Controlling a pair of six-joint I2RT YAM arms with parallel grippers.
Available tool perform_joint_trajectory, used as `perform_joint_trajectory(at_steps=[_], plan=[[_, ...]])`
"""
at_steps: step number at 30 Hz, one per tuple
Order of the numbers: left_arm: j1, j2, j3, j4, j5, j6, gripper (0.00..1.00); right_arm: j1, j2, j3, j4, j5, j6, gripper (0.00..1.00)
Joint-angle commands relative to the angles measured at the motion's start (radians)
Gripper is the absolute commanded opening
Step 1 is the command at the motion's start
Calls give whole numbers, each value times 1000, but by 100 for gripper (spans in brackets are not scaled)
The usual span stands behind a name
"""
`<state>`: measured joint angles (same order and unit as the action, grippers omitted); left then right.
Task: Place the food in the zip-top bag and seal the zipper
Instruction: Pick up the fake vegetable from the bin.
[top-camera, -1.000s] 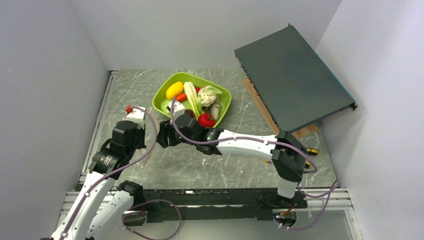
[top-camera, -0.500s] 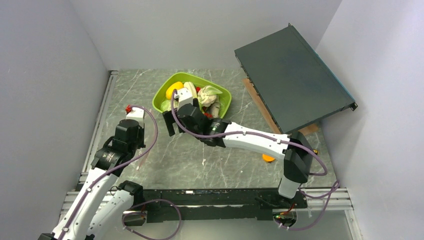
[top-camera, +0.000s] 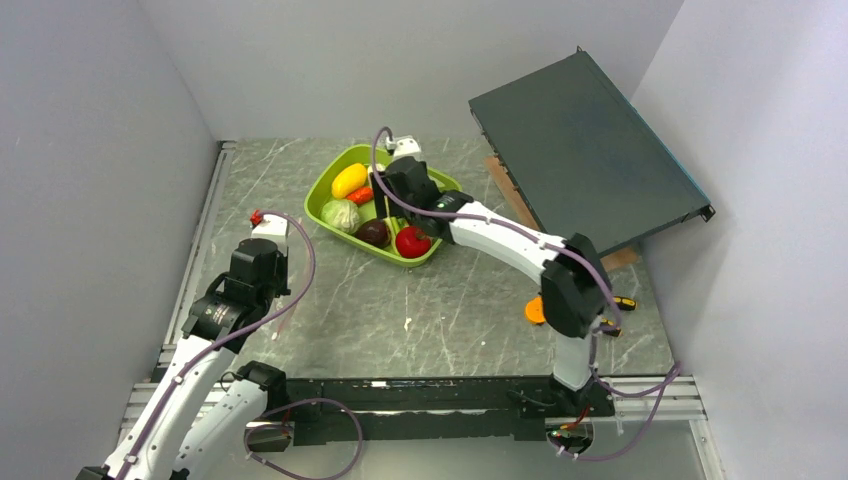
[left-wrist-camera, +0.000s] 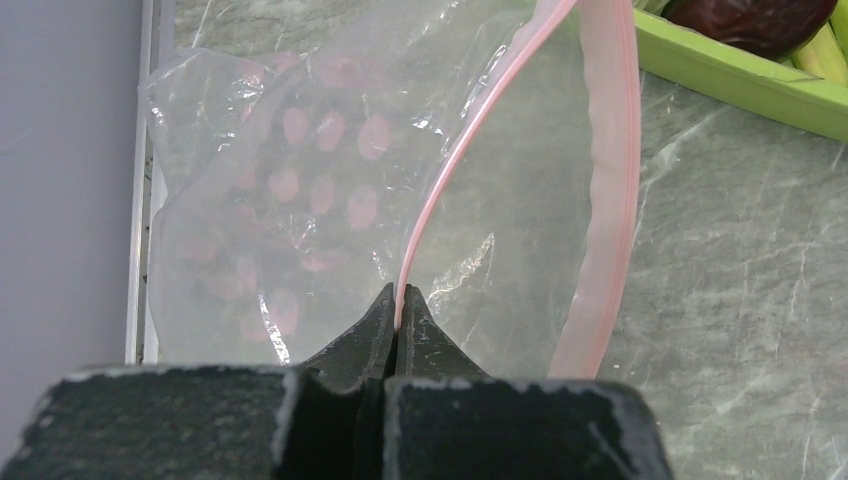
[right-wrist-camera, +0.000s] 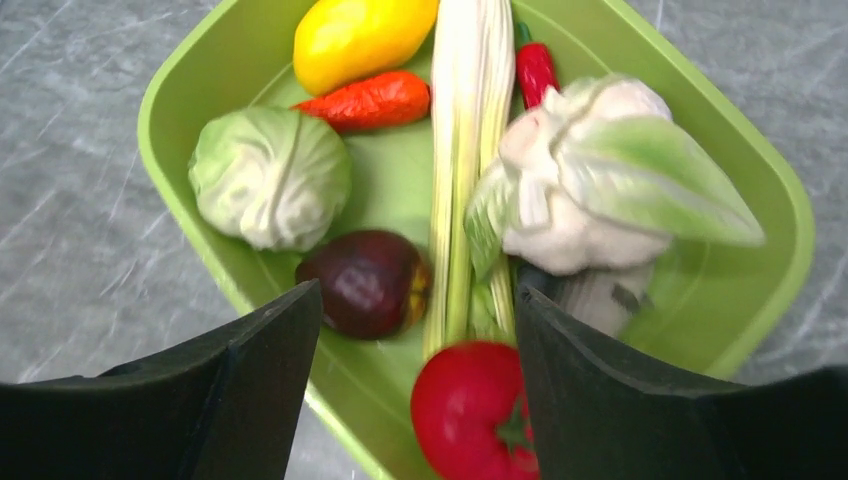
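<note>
Food (right-wrist-camera: 465, 150) is framed under the wide, empty right gripper (right-wrist-camera: 415, 295), with the bag (left-wrist-camera: 300, 200) pinched left of the tray (right-wrist-camera: 152, 120) by the left gripper (left-wrist-camera: 398, 300).

a lime-green tray (right-wrist-camera: 150, 110) sits far centre on the marble table (top-camera: 440, 310); a dark flat panel (top-camera: 585, 155) leans far right over a wooden board (top-camera: 520, 205); an orange disc (top-camera: 536, 310) lies near right.

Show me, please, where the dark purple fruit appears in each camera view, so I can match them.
Top external: the dark purple fruit lies in the near part of the lime-green tray, between the green cabbage and the red tomato.
Left wrist: top right corner, cut off by the frame.
Right wrist: lower centre, left of the pale stalk.
Shared landmark: the lime-green tray's rim, seen in all three views.
</note>
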<state>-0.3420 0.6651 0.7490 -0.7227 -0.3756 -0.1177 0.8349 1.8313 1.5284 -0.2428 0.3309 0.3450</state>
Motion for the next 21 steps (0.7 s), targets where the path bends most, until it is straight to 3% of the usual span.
perform_joint_trajectory(at_steps=[1,7,13,21], plan=[[-4,-2,32,16,-34,-14,0,14,157,170,-11,17,-57,68],[-2,18,36,20,-35,-7,0,11,378,450,-97,142,-122,50],[-3,20,33,27,-32,-4,0,-10,528,586,-131,177,-167,49],[-3,18,31,32,-23,0,0,-30,637,609,-133,157,-186,50]])
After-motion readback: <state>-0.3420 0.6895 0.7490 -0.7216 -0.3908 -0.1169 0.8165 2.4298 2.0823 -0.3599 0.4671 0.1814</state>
